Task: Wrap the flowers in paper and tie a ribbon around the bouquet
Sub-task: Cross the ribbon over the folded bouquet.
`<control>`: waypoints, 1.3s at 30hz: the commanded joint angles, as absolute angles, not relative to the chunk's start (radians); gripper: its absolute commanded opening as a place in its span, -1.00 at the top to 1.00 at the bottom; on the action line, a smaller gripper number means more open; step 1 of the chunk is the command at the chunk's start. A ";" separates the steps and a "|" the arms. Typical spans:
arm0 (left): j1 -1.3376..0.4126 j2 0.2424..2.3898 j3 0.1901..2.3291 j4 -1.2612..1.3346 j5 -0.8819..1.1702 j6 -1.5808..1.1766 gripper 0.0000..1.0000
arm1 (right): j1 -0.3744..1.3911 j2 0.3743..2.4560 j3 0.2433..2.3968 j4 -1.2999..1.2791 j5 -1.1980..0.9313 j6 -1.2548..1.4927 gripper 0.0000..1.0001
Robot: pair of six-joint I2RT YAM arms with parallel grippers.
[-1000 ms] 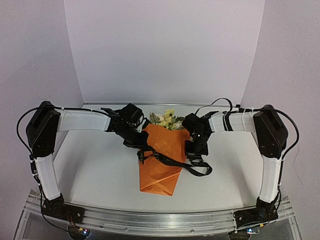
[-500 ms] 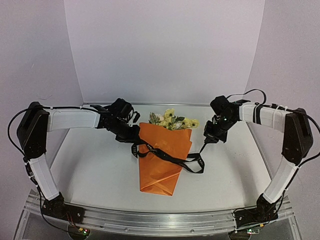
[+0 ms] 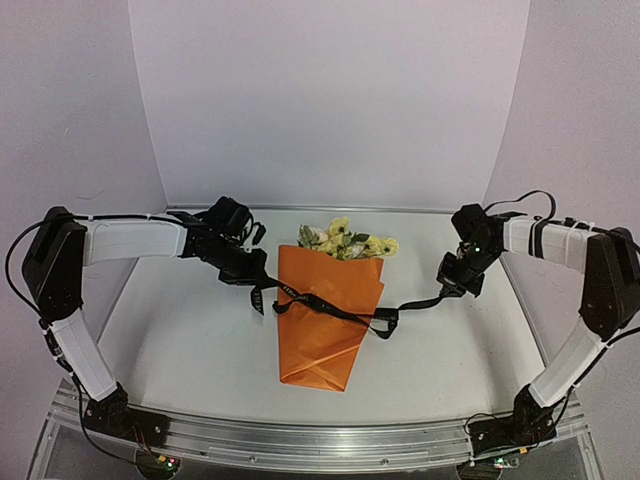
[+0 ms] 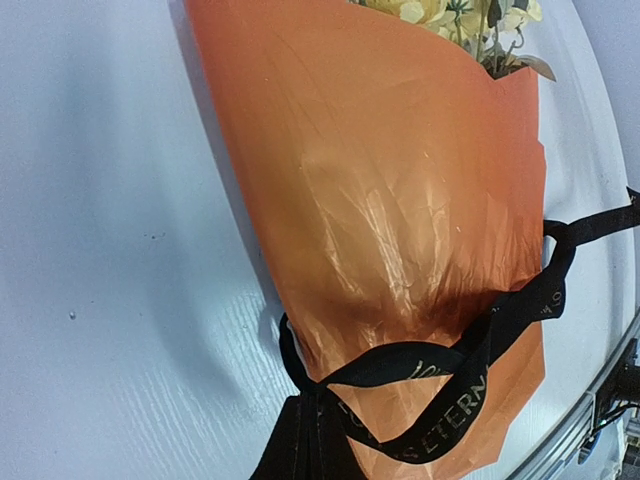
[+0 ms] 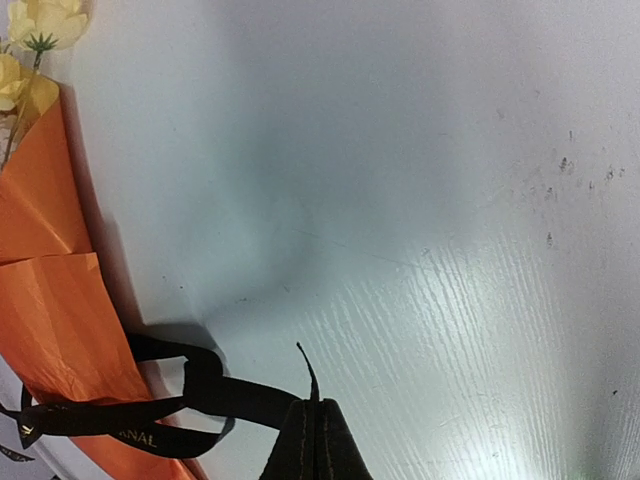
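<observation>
The bouquet (image 3: 325, 315) lies mid-table: an orange paper (image 4: 400, 200) cone with pale yellow flowers (image 3: 345, 240) poking out of its far, wide end. A black ribbon (image 3: 330, 308) with pale lettering crosses the cone, with an open loop at its right edge (image 3: 383, 322). My left gripper (image 3: 254, 292) is shut on the ribbon's left end just left of the cone. My right gripper (image 3: 452, 290) is shut on the right end, well clear of the paper, with the strand stretched between. In the left wrist view the ribbon (image 4: 440, 390) loops round the cone; in the right wrist view the ribbon (image 5: 200, 392) runs into the shut fingertips (image 5: 316, 425).
White table (image 3: 180, 330) with white walls behind and at both sides. An aluminium rail (image 3: 320, 440) runs along the near edge between the arm bases. Nothing else lies on the table.
Both grippers have pulled outward, the right one far to the right and back, the left one leftward. The slack ribbon loop has shrunk but is still open at the cone's right edge.
</observation>
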State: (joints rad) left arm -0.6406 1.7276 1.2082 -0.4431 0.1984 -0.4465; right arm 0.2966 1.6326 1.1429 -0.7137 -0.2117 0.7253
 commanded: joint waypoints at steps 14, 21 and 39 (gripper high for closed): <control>-0.606 1.670 1.194 -0.428 0.186 -0.439 1.00 | 0.227 1.552 1.084 -0.722 -0.158 0.711 1.00; -0.597 1.658 1.186 -0.433 0.180 -0.437 0.99 | 0.226 1.562 1.098 -0.725 -0.161 0.708 1.00; -0.595 1.683 1.198 -0.422 0.253 -0.416 1.00 | 0.229 1.582 1.152 -0.729 -0.232 0.716 1.00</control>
State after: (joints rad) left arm -0.6010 1.7092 1.1820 -0.4438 0.2282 -0.4400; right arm 0.2295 1.5902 1.0953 -0.7219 -0.2175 0.7189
